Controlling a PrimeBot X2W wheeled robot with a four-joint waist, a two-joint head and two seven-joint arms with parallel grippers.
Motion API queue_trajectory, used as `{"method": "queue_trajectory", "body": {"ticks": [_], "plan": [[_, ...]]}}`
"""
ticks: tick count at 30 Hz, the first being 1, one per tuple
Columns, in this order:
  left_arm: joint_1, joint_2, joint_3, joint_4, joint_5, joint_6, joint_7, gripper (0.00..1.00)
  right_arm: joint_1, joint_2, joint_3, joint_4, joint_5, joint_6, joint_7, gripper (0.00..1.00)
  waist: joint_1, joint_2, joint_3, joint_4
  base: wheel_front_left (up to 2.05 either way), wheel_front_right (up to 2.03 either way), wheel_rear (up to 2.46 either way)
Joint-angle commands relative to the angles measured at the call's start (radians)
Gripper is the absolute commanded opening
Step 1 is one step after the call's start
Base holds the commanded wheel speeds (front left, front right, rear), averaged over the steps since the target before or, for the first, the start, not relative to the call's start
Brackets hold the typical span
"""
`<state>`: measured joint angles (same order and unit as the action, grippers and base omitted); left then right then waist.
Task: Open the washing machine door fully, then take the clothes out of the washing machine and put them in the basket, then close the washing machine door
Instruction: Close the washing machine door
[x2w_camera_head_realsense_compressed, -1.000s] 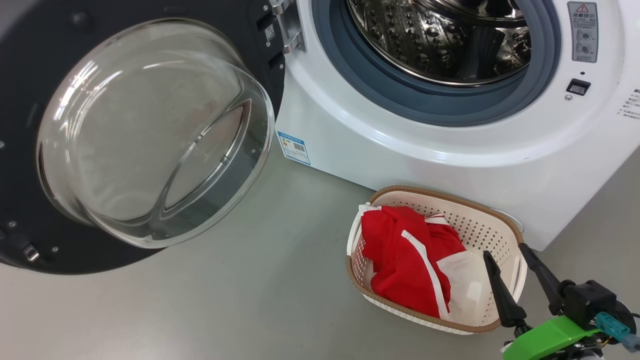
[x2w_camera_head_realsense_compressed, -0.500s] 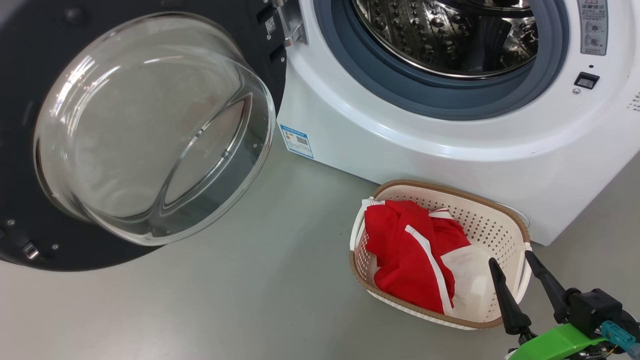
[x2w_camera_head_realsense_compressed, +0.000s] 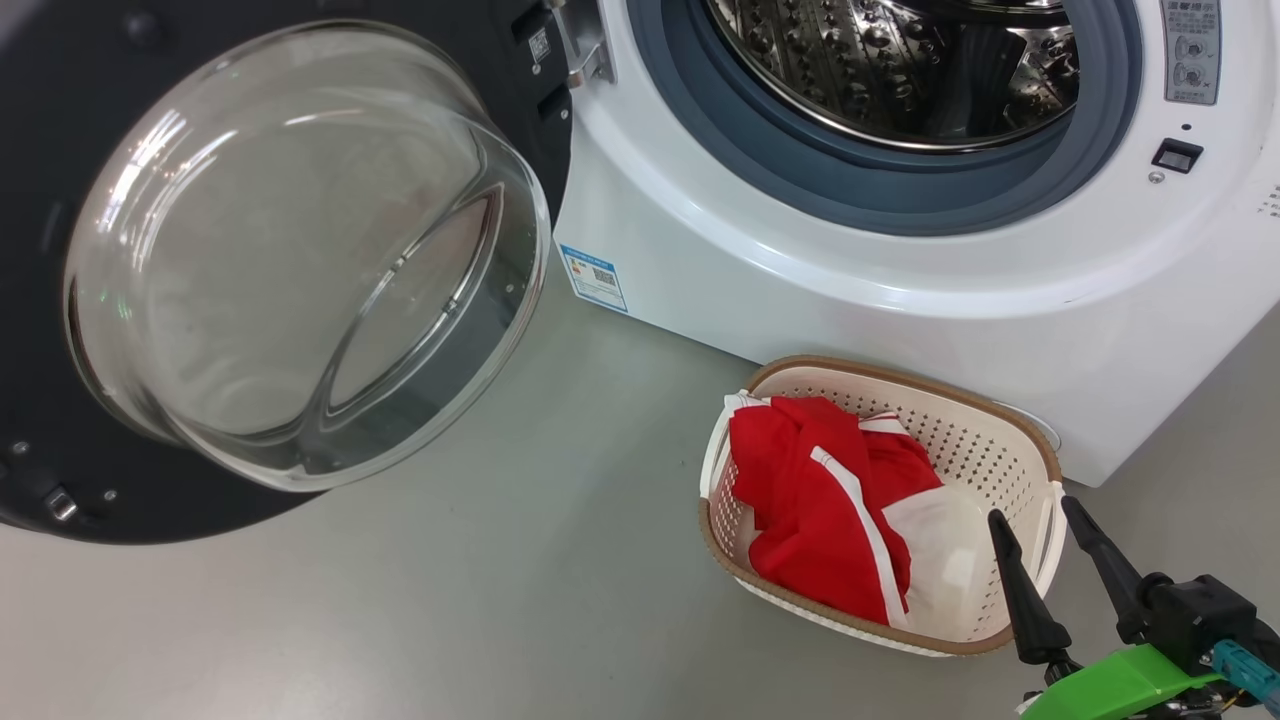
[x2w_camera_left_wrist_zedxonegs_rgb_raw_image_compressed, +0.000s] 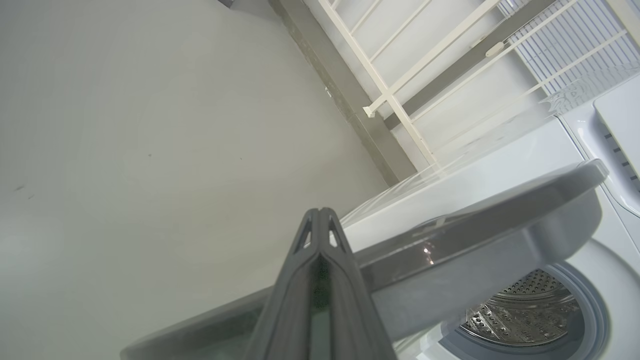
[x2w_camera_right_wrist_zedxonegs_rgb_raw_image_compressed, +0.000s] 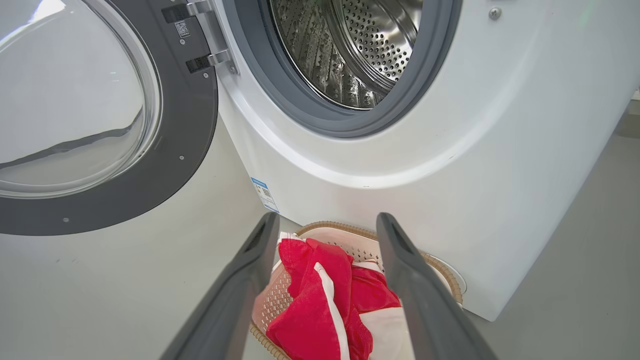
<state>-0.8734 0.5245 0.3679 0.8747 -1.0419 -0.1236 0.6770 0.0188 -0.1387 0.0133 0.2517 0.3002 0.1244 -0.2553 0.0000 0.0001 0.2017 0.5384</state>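
**Clothes in basket, door open**

The clothes (x2w_camera_head_realsense_compressed: 830, 510) lie bunched in the basket (x2w_camera_head_realsense_compressed: 900, 372), hiding its floor. The basket sits close against the washing machine (x2w_camera_head_realsense_compressed: 850, 290). The washing machine door (x2w_camera_head_realsense_compressed: 300, 250) hangs open at left, its rim cut off. The right gripper (x2w_camera_head_realsense_compressed: 1031, 508), jaws wide and empty, hovers at the basket's near right end. The left gripper (x2w_camera_left_wrist_zedxonegs_rgb_raw_image_compressed: 320, 216), jaws pressed together, is beside the door's edge.

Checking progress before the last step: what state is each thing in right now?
washing machine door: wide open, swung left.
drum: no clothes visible inside.
basket: upright on the floor by the washing machine.
clothes: bunched in the basket.
right gripper: fingers open, empty.
left gripper: fingers shut, empty.
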Motion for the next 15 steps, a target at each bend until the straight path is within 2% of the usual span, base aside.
{"method": "queue_trajectory", "body": {"ticks": [1,15], "plan": [[0.028,0.063,0.014,-0.043,-0.019,-0.006,0.027,0.0,0.007,-0.001,0.02,-0.026,-0.01,0.006,-0.006,1.0,0.0,-0.0001,-0.003,0.0,0.0,0.0,0.0],[0.16,0.048,-0.02,-0.25,-0.141,-0.007,0.171,0.0,0.01,0.011,0.019,-0.019,-0.008,0.006,-0.006,1.0,0.0,-0.0001,-0.03,-0.001,0.0,0.0,0.0]]}}
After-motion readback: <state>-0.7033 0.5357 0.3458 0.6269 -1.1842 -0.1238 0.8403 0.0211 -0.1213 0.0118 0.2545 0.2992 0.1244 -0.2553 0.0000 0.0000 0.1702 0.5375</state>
